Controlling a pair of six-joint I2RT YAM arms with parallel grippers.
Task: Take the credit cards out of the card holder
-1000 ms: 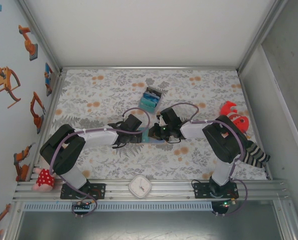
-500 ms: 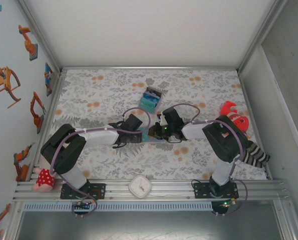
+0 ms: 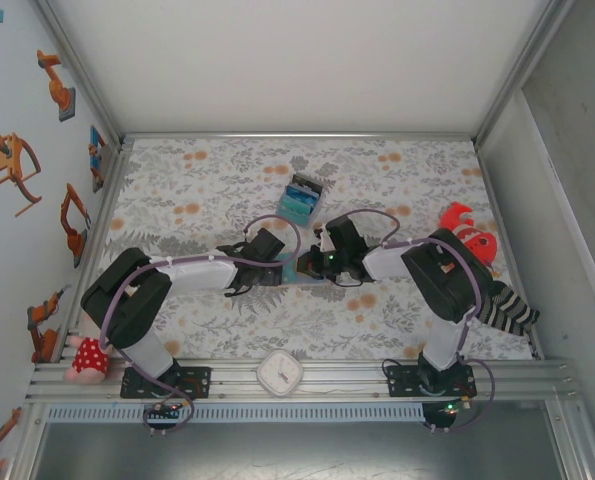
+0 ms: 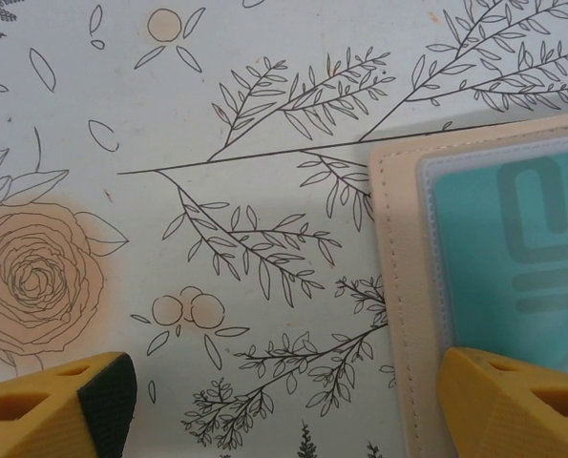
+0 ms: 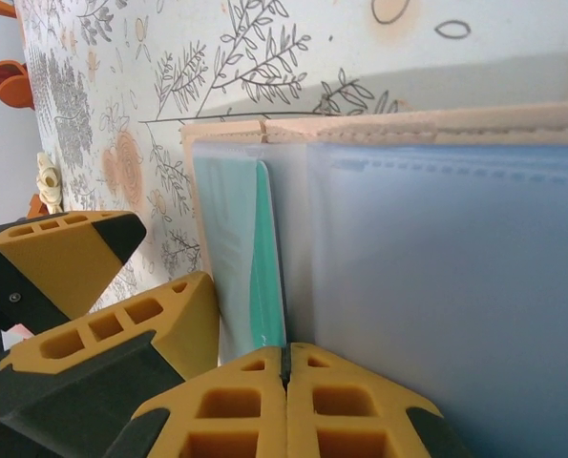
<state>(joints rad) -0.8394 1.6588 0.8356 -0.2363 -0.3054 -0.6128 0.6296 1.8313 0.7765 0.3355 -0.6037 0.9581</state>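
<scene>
Left wrist cam: the left gripper (image 4: 284,410) is spread wide. One yellow finger (image 4: 54,415) is down over the floral cloth (image 4: 169,143) and the other sits over the tan edge of the card holder (image 4: 403,286). You can see a teal credit card (image 4: 513,239) tucked behind the clear pocket, so it's in the holder.

From the right wrist cam, the right gripper (image 5: 285,367) is squeezed fully closed. Its tips are pressed together right where that teal card's edge ends, at the line where the two clear pockets meet. Honestly can't tell if it's got the card itself or just pocket plastic.

The holder lies open and flat, pale bluish pockets facing up. In the top view it's about mid-table, sandwiched between both grippers, with the teal-and-black block (image 3: 300,197) a little farther back and apart from it.
</scene>
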